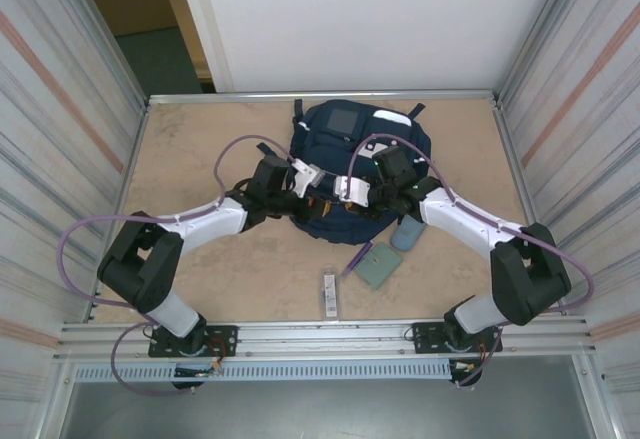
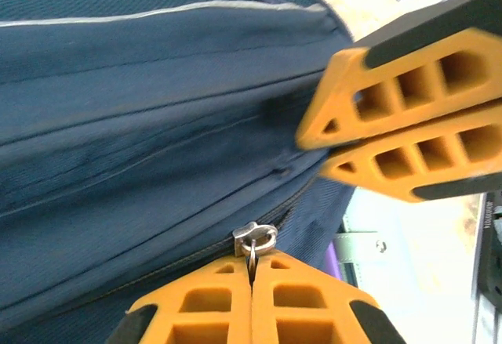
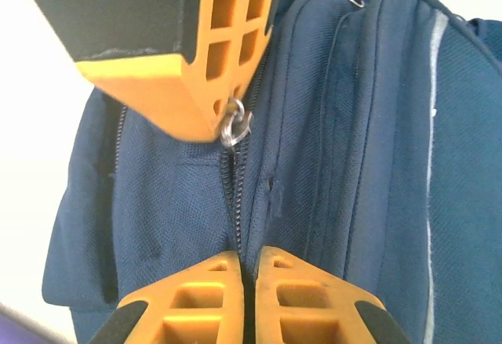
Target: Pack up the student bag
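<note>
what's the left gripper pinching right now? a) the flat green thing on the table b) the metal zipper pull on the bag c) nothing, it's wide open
b: in the left wrist view the left gripper's shut fingertips clamp the metal zipper pull of the student bag.

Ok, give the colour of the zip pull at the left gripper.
Silver metal zip pull, on the navy student bag; left wrist view shows it best.
</note>
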You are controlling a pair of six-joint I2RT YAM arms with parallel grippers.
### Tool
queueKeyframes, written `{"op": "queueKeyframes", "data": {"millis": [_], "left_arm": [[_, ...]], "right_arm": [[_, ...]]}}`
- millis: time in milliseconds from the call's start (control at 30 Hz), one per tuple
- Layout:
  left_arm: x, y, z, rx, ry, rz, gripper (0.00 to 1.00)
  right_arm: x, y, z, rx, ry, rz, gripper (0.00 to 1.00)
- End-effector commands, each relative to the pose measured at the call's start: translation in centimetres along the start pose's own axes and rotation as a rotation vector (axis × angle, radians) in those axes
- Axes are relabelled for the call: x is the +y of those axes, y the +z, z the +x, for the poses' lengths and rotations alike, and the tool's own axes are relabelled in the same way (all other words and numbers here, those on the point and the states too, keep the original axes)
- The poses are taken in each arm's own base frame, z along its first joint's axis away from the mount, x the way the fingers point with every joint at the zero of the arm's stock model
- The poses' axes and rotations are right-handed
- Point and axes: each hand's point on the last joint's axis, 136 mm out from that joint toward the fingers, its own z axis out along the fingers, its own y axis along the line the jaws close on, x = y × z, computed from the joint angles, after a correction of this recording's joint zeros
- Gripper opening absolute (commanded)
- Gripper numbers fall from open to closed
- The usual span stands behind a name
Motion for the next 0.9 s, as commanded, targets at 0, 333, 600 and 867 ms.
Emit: {"op": "queueKeyframes", "data": {"millis": [0, 333, 600, 867], "left_arm": [[4.0, -2.2, -0.9, -0.029, 0.003, -0.175, 0.0], [8.8, -4.7, -1.8, -0.059, -0.047, -0.319, 0.0], [1.6, -2.5, -3.4, -0.113, -0.014, -0.022, 0.0], [-4.0, -1.3, -5.0, -0.137, 0.063, 0.094, 0.0]], "right_arm": [[-0.7, -1.9, -0.6, -0.018, -0.047, 0.039, 0.0], [-0.8, -2.8, -0.7, -0.017, -0.091, 0.057, 0.0], [-0.1, -2.3, -5.1, -0.252, 0.048, 0.056, 0.54], [-0.8, 1.3, -3.2, -0.101, 0.095, 0.15, 0.58]]}}
